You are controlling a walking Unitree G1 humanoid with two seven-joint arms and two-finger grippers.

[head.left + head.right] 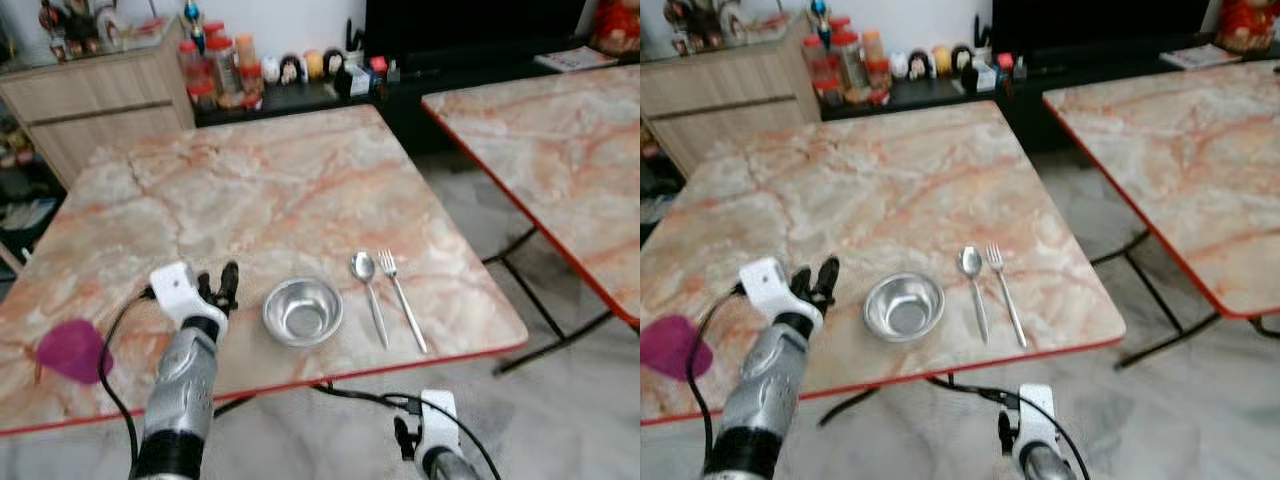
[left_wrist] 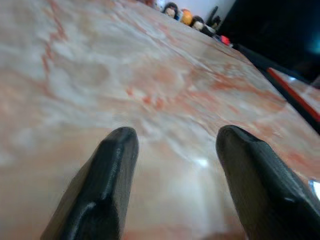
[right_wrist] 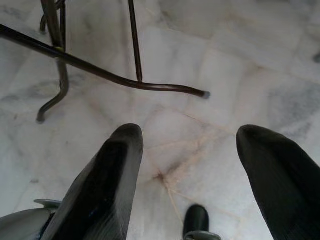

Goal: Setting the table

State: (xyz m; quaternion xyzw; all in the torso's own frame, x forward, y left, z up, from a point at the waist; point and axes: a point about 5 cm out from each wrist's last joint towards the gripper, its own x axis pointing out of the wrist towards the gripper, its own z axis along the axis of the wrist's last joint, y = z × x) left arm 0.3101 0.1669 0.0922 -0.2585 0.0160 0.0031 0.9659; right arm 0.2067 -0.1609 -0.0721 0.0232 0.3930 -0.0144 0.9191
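Here the spoon [image 1: 368, 290] and fork [image 1: 401, 296] lie side by side right of the bowl [image 1: 302, 310] near the desk [image 1: 270, 190] edge, heads pointing far. Left gripper [image 1: 222, 285] hovers left of the bowl, fingers [image 2: 107, 175] released; right gripper [image 3: 192, 165] hangs over the floor [image 3: 220, 45], fingers apart.

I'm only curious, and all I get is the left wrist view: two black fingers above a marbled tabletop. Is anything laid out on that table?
Observer: Yes, a steel bowl sits just to the right of the left gripper.
Operator: Any cutlery?
Observer: A spoon and a fork lie side by side, right of the bowl.
Operator: And the other arm?
Observer: The right gripper hangs open over the floor, below the table's edge.
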